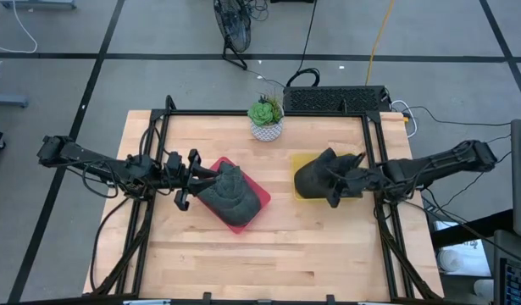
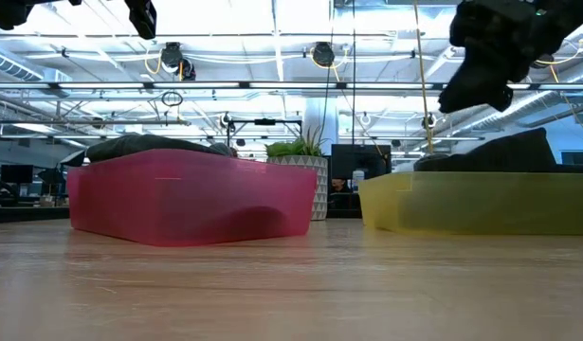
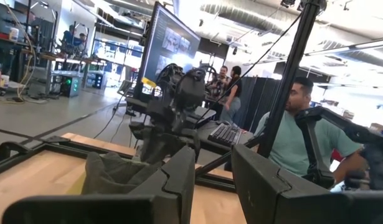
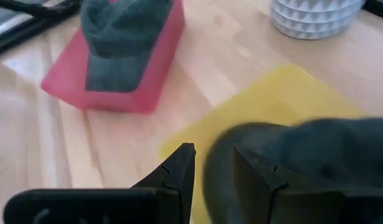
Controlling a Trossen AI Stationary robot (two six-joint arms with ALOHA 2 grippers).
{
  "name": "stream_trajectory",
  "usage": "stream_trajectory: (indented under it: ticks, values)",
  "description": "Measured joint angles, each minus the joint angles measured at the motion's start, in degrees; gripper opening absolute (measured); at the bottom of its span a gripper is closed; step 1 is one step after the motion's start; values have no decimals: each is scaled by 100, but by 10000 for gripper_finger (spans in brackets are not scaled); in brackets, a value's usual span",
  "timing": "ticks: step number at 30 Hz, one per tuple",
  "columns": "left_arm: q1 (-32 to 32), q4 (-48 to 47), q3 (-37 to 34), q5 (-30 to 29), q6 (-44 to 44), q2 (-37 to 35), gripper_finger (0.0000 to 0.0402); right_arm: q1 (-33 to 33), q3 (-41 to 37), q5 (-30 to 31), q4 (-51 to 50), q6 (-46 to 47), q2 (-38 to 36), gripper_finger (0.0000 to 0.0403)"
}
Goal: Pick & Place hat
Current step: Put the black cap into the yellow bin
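Note:
A grey-green hat (image 1: 229, 191) lies in a red tray (image 1: 258, 196); the right wrist view also shows this hat (image 4: 119, 37). A darker hat (image 1: 315, 175) rests in a yellow tray (image 1: 299, 159), seen close in the right wrist view (image 4: 328, 155). My left gripper (image 1: 192, 180) is open and hovers at the red tray's left edge. My right gripper (image 1: 335, 180) is open above the dark hat's right part. In the low view this gripper (image 2: 481, 80) stands well clear above the hat (image 2: 504, 152). In its wrist view the fingers (image 4: 179, 171) frame the hat's edge from above.
A potted plant in a white pot (image 1: 266, 119) stands at the table's far edge between the trays. A black keyboard (image 1: 336, 100) sits beyond the far edge. The black frame rail (image 1: 374, 169) runs under the right arm. People (image 3: 291, 137) are beyond the table's right side. Bare wood (image 1: 268, 263) lies near.

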Motion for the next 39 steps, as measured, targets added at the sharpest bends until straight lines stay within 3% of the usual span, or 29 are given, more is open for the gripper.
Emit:
stream_trajectory:
  ticks: [8, 11, 15, 30, 39]
  values:
    - [7, -48, 0, -57, 187, 0, 108, 20, 506, -48, -2730, 196, -318, 86]
    - [7, -111, 0, -242, 235, 0, 108, 176, 551, -358, -3125, 197, -316, 86]
    - [7, -269, 0, -476, 233, 0, 108, 282, 550, -269, -3592, 485, -176, 86]
    - [7, -351, 2, -507, 110, 0, 108, 311, -70, -427, -2652, 854, 923, 86]
    - [7, -349, 2, -505, 86, 2, 108, 312, -283, -9, -2447, 948, 1002, 86]
